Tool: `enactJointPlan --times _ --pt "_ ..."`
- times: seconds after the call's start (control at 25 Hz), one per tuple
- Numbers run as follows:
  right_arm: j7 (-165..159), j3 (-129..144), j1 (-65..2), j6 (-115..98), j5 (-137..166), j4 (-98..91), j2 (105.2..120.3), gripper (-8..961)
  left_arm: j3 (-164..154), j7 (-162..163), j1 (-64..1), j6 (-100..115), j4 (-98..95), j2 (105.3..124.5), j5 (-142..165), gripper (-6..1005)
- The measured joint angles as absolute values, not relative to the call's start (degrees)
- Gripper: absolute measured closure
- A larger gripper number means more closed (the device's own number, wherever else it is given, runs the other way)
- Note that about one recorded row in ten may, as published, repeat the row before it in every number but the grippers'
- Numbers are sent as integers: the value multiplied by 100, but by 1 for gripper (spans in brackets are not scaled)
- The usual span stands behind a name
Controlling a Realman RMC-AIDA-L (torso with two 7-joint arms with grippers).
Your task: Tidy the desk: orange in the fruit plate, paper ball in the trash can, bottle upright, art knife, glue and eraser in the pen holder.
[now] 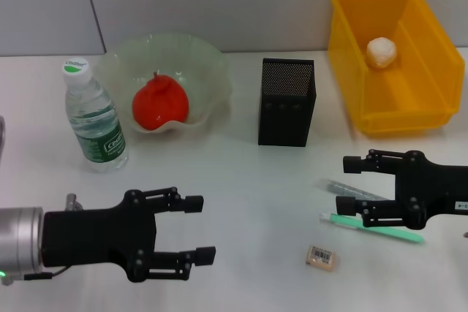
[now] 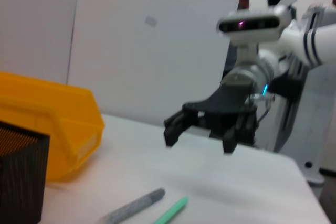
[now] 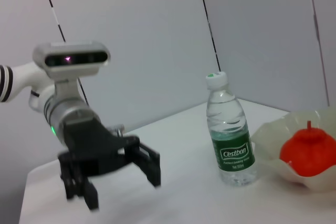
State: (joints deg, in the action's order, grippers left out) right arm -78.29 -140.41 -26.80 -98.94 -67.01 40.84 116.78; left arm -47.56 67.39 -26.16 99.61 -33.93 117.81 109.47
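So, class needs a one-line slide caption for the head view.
Orange in fruit plate, paper ball in trash can, bottle upright; both open grippers, left and right, hover over the desk.

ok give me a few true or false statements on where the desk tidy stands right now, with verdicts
1. The orange sits in the fruit plate. True.
2. The paper ball lies on the desk beside the eraser. False: it is inside the trash can.
3. The bottle stands upright. True.
4. The eraser is in the pen holder. False: it lies on the desk in front of it.
5. The right gripper grips the green pen. False: it is open above the pens; the left gripper is open too.
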Motion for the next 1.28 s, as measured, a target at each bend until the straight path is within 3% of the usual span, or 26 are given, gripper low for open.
enactJointPlan --times 0.28,0.48,0.64,0.76,0.88,1.0,1.28 --pt "-8401 -13969 -2781 -10184 -6640 4314 11514 155 -4785 6365 -2609 9758 -3036 11791 11055 202" --pt "-10219 -13694 -3099 -10794 -6415 5593 11354 155 -4782 6324 -2622 9691 -2942 11811 11099 202" --pt "-11855 -12793 -3744 -10866 -5480 6588 11150 156 -4753 6322 -2630 9626 -2897 11826 11069 202" --pt "-12175 -12380 -4215 -10882 -4882 6531 11103 156 -4740 6324 -2615 9611 -2892 11833 11060 202" --pt "-12222 -12232 -4494 -10838 -4492 6375 11144 155 -4733 6338 -2612 9607 -2876 11838 11054 202" --pt "-12171 -11896 -4925 -10499 -3668 6002 11356 155 -4719 6355 -2606 9604 -2802 11844 11036 202" --pt "-12192 -11155 -5034 -9823 -3276 5776 11530 156 -4684 6329 -2574 9591 -2796 11848 11036 202"
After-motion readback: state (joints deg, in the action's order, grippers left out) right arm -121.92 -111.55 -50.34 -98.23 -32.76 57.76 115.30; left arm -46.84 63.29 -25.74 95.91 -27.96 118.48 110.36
